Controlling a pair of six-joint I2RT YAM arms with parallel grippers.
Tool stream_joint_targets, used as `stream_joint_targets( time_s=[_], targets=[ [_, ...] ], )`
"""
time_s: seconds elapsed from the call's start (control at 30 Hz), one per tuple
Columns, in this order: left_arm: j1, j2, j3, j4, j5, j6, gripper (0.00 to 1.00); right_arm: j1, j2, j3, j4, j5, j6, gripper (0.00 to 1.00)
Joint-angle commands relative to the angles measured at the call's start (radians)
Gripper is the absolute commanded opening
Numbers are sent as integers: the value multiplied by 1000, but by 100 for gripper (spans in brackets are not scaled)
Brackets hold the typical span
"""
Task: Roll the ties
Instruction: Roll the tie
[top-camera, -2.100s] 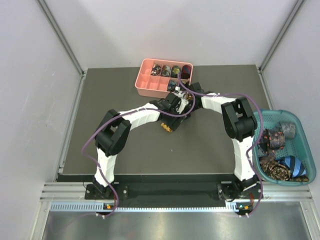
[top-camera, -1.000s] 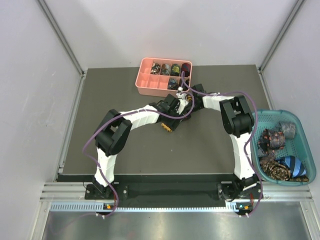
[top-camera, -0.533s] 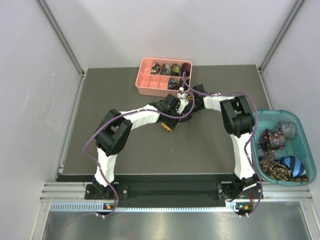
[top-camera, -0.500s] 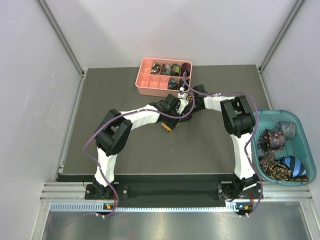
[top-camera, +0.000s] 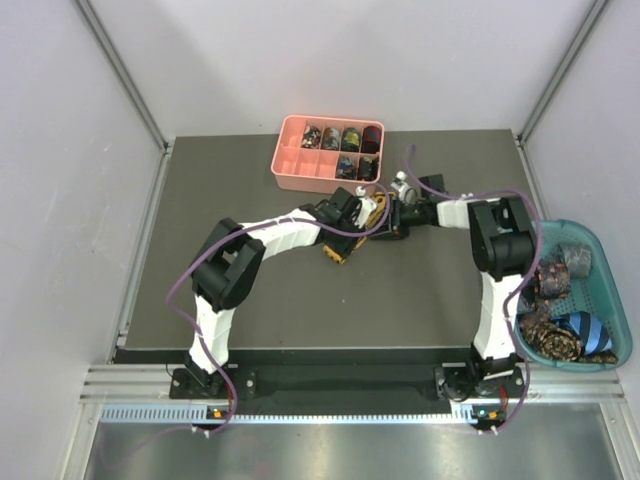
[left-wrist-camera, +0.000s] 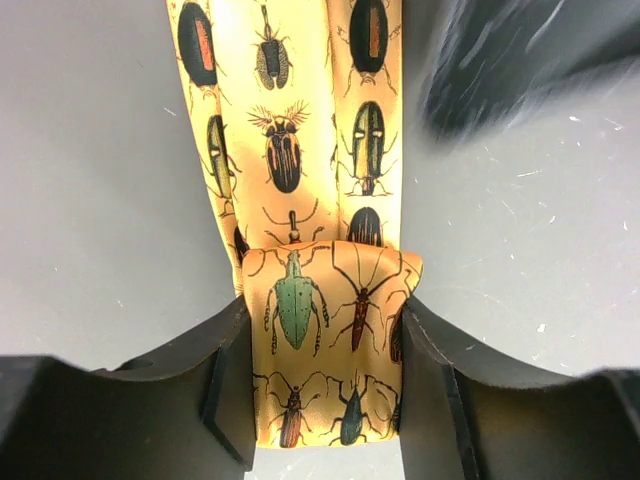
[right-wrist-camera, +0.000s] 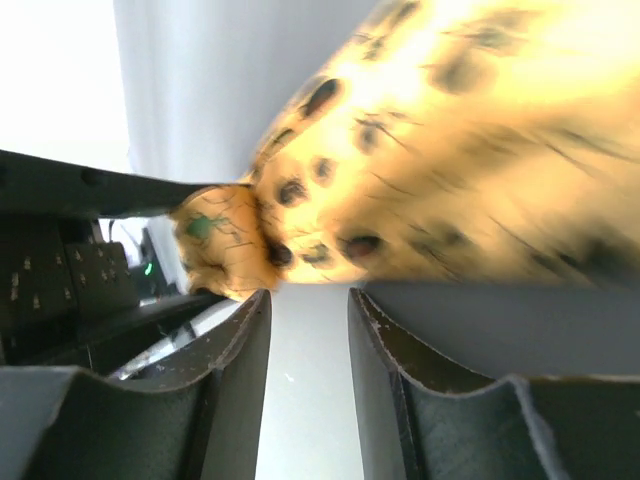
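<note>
A golden-yellow tie (left-wrist-camera: 290, 150) printed with beetles lies on the dark table, its end folded into a short roll (left-wrist-camera: 325, 330). My left gripper (left-wrist-camera: 325, 335) is shut on that roll, one finger (left-wrist-camera: 225, 380) pressed against each side. From above, the left gripper (top-camera: 362, 212) sits at mid-table, and the tie's tail (top-camera: 340, 252) pokes out below it. The right gripper (top-camera: 392, 218) faces it from the right. In the right wrist view the jaws (right-wrist-camera: 308, 300) stand narrowly open and hold nothing, while the blurred tie (right-wrist-camera: 450, 150) fills the view beyond the tips.
A pink compartment tray (top-camera: 300, 172) stands at the back, just behind both grippers, with rolled ties (top-camera: 340, 140) in its far row. A teal basket (top-camera: 612, 300) off the table's right edge holds several loose ties (top-camera: 548, 278).
The right arm swung to the right, away from the tray, and its jaws widened a little. The left jaws closed in on the tie's roll.
</note>
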Motion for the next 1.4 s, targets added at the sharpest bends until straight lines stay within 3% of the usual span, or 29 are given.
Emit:
stream_joint_targets(
  time_s=[0.0,0.13,0.17,0.27,0.5,0.7,0.87,1.07,1.2,1.37],
  targets=[
    [10,70,-9,-111,-14,-7,49,-70,-130,-120,192,106,72,38],
    [11,78,11,-129,-7,-12,49,-79,-271,-265,250,214,63,38],
    [11,84,28,-150,-7,-16,49,-49,-417,-415,298,317,42,33],
    [10,90,37,-172,25,-23,49,-7,-545,-507,274,440,-11,32],
    [10,125,94,-244,59,-33,48,341,-890,-635,191,838,-129,34],
    [10,139,114,-270,55,-36,47,577,-1018,-695,194,1061,-207,35],
    [10,145,126,-290,55,-41,47,793,-962,-653,162,1255,-316,34],
    [10,161,146,-316,62,-46,46,949,-799,-551,111,1436,-400,37],
    [8,173,166,-348,21,-47,46,989,-600,-454,82,1562,-425,42],
    [8,182,184,-373,41,-47,45,1019,-351,-187,-102,1816,-431,48]
  ],
)
